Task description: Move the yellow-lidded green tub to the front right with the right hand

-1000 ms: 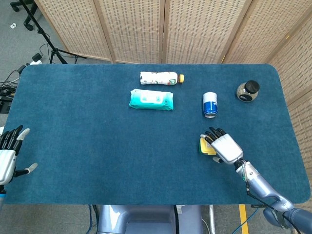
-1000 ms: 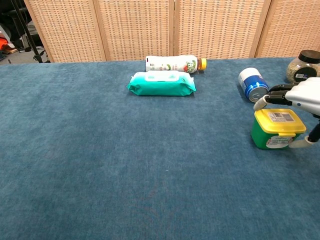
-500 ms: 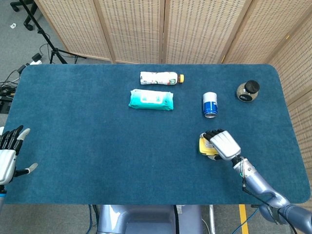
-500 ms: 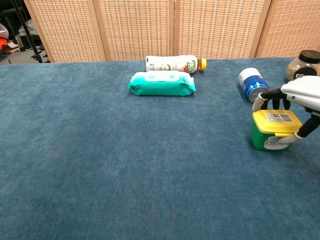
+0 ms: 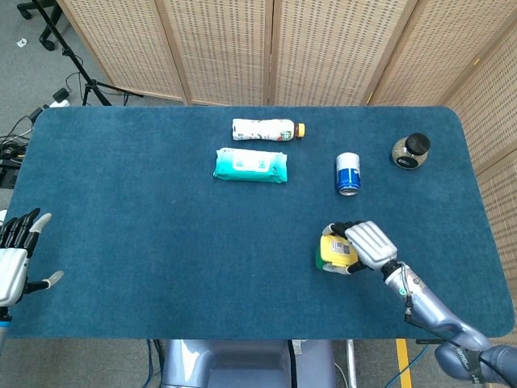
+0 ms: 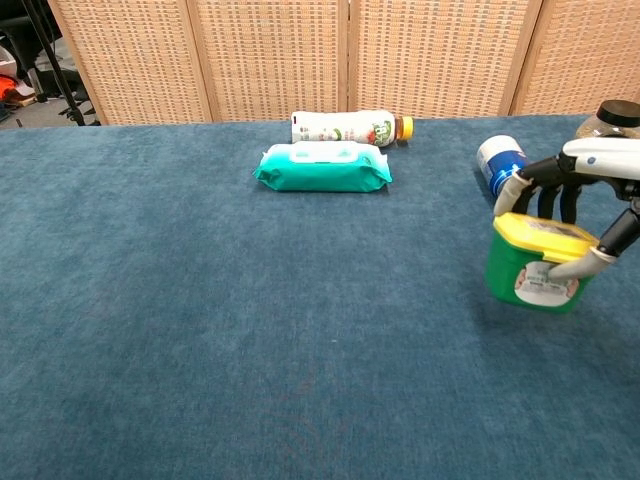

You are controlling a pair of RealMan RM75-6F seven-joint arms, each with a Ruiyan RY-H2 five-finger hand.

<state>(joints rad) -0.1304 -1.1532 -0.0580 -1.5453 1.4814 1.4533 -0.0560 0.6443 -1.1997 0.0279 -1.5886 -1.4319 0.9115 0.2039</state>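
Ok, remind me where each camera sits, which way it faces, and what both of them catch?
Head view: high above the near edge, looking down on the whole table; shows the left hand and the right hand.
Chest view: low at the near edge, looking across toward the screens; shows the right hand only.
Shared: the right hand gripping the green tub.

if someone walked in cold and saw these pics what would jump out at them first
Most eye-catching is the right robot hand near the table's front right, gripping a green tub with a yellow lid, which sits tilted in its fingers. Next comes the row of things across the far side of the blue table: a teal wipes pack, a bottle lying flat behind it, a blue can and a dark-lidded jar. The left robot hand waits open at the near left edge.
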